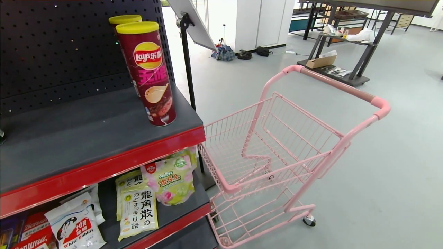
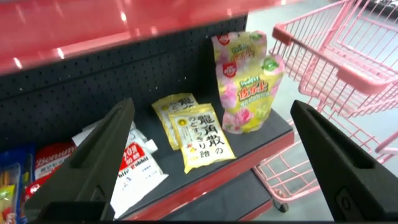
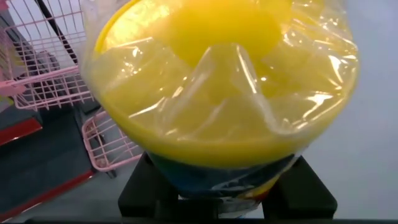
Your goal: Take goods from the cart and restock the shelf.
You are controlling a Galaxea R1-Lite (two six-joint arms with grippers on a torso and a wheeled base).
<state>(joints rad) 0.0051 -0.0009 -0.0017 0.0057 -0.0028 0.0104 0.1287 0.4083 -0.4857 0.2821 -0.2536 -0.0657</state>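
Pink cart [image 1: 335, 84]: stands on the grey floor just beside the shelf's right end, its handle toward the open room; its wire basket also shows in the left wrist view [image 2: 348, 56].
Shelf [image 1: 86, 138]: dark boards with red front edges and a black pegboard back.
Chip cans: two maroon tubes with yellow lids stand upright on the upper board near its right end, the front one [image 1: 150, 74] close to the edge, the rear one [image 1: 124, 19] right behind it against the pegboard.
Lower board: a green-and-pink pouch [image 1: 171, 180] leans upright at the right end; yellow flat bags [image 1: 138, 211] lie beside it and a white bag [image 1: 76, 224] lies further left.
Left pincer [image 2: 211, 106]: fingers [image 2: 93, 168] spread wide apart with nothing between them, facing the lower board and its bags.
Right pincer [image 3: 227, 196]: clamped on the blue body of a yellow-lidded can [image 3: 217, 74].
Yellow-lidded can: wrapped in clear film and held lid toward the wrist camera; cart wire and a red shelf edge show beyond it.
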